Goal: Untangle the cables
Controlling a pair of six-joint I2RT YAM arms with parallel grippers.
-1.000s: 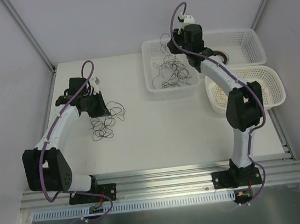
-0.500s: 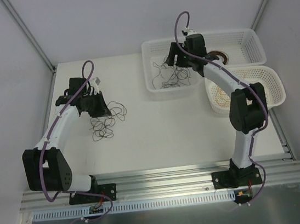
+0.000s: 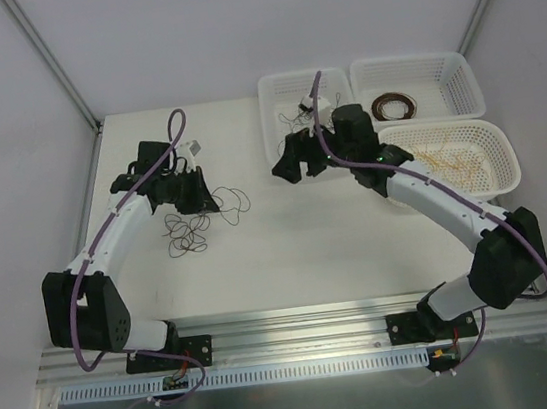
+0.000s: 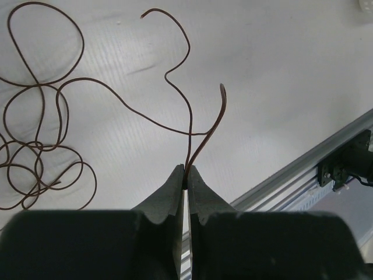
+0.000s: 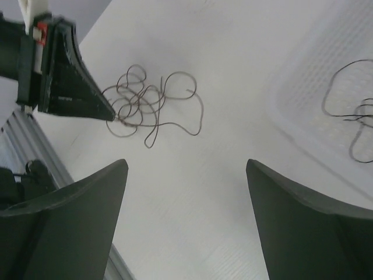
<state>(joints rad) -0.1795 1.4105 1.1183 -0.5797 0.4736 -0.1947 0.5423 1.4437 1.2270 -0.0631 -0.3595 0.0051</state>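
A loose tangle of thin dark brown cables point(image 3: 189, 232) lies on the white table left of centre. My left gripper point(image 3: 213, 202) is at the tangle's upper right edge. In the left wrist view it point(image 4: 186, 172) is shut on a dark brown cable point(image 4: 198, 137), which rises from the jaws and loops away to the left. My right gripper point(image 3: 299, 166) hangs open over the table, just in front of the left basket. In the right wrist view its fingers point(image 5: 76, 198) stand wide apart with nothing between them, and the tangle point(image 5: 152, 105) lies ahead of them.
Three white baskets stand at the back right. The left one point(image 3: 273, 88) holds black cables point(image 5: 355, 116), the far one point(image 3: 458, 74) a brown coil point(image 3: 394, 106), and the right one point(image 3: 505, 159) yellow-tan wires point(image 3: 444, 155). An aluminium rail point(image 3: 301, 337) runs along the near edge.
My right arm has swung out of the left basket toward the table's middle, and its jaws have opened. My left gripper has shifted slightly right, still pinching the brown cable.
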